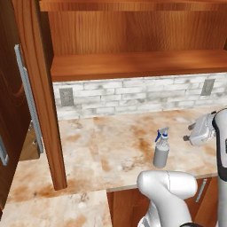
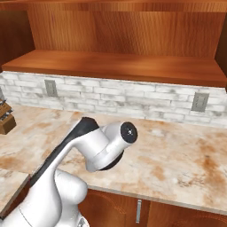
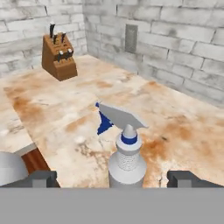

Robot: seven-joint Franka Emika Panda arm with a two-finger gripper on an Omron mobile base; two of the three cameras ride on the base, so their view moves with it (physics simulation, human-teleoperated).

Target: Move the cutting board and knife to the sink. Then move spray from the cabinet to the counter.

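- Gripper (image 3: 112, 179) position: the two finger tips (image 3: 41, 178) stand wide apart, both drawn back from the spray bottle (image 3: 127, 164), with clear space between them and it. Nothing is clamped.
- Spray bottle location: it stands upright on the counter (image 1: 115, 146), near the front edge, with its blue-and-white trigger nozzle at the top. It is out of the cabinet (image 1: 133, 66) and rests on its own base, which suggests that the placement step is complete and the open jaws serve for release.
- Counter surface: beige stone with rusty blotches surrounds the bottle on all sides, so the bottle has stable, flat footing and nothing beside it to knock against.
- Arm clearance: a straight withdrawal, away from the bottle, would likely avoid tipping it, since the fingers stand clear of the body.
- Cabinet: the lower shelf above the counter appears bare in both base views; a door (image 1: 42, 102) with a long silver bar handle (image 1: 29, 97) hangs open at the left.
- Background: a knife block (image 3: 59, 54) stands far back by the grey brick wall (image 3: 175, 43), well apart from the bottle.
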